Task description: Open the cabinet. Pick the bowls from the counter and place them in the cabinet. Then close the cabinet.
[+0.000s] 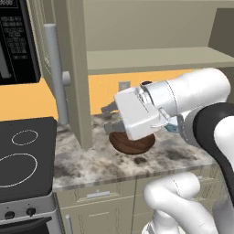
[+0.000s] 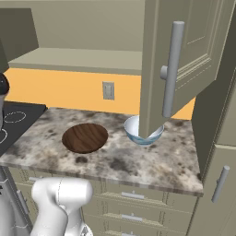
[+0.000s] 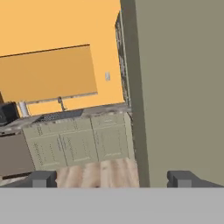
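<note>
The white arm's two-finger gripper [image 1: 109, 118] is seen nearest the left base camera, its jaws spread wide and nothing held between them. It is held high above the speckled grey-brown marble-like desk [image 2: 138, 163], pointing sideways toward the open left door of the tall beige-olive wall cabinet [image 1: 75, 73], with the forearm laid roughly level and the wrist turned so the hand camera looks past the door's edge into the room. The wide shallow dark-brown wood-grain bowl [image 2: 85, 137] rests on the desk well below the hand; the smaller white and light-blue bowl [image 2: 138, 133] sits near it, partly under the open right door. Both doors stand open, so a bowl pick is judged next. A sideways sweep could strike the left door, or a low descent could shove the brown bowl instead of gripping its rim.
</note>
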